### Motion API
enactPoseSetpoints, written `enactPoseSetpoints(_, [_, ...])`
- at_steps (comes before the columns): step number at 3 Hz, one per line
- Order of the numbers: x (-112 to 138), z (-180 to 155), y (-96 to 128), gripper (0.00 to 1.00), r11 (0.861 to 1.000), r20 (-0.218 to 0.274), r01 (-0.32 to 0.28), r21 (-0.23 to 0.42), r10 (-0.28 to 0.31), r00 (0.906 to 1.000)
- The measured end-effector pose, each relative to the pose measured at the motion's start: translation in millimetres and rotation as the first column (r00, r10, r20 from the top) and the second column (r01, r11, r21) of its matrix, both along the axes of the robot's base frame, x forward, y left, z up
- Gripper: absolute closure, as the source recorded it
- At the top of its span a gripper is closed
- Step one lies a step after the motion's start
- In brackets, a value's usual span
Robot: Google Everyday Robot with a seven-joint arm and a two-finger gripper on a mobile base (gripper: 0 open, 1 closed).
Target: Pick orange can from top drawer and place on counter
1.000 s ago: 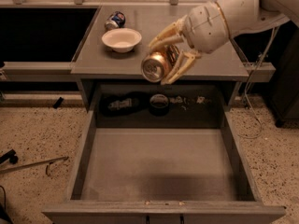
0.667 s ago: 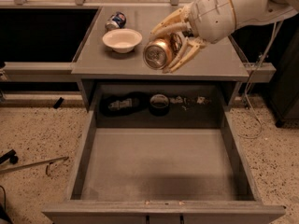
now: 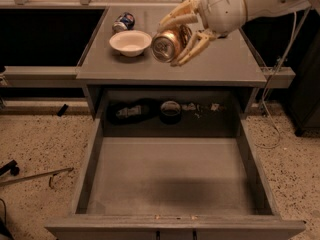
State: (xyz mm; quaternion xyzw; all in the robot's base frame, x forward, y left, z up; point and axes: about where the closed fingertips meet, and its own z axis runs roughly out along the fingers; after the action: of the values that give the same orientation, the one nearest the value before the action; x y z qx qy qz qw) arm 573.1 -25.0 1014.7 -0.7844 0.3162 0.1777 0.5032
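Observation:
My gripper (image 3: 176,38) reaches in from the upper right and is shut on the orange can (image 3: 167,42), which lies on its side with its silver end facing the camera. It holds the can well above the middle of the grey counter (image 3: 220,64), right of a white bowl. The top drawer (image 3: 170,176) stands pulled open below the counter, its flat grey floor bare.
A white bowl (image 3: 130,42) sits on the counter's left part, with a blue-and-white can (image 3: 123,21) lying behind it. Dark items (image 3: 129,112) and a round object (image 3: 170,109) lie in the recess behind the drawer. A cable (image 3: 272,104) hangs at the right.
My gripper has carried the orange can up and back, from over the counter's front edge to above the counter's middle beside the bowl.

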Motion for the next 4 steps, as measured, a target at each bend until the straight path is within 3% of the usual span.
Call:
enactPoseSetpoints(1, [55, 11, 3, 1.00, 0.993, 0.012, 0.112, 0.025, -0.112, 0.9936])
enactPoseSetpoints(2, [93, 10, 5, 1.00, 0.978, -0.016, 0.200, 0.065, -0.200, 0.9797])
enactPoseSetpoints(4, [128, -8, 1, 1.00, 0.932, -0.143, 0.335, 0.136, -0.316, 0.9379])
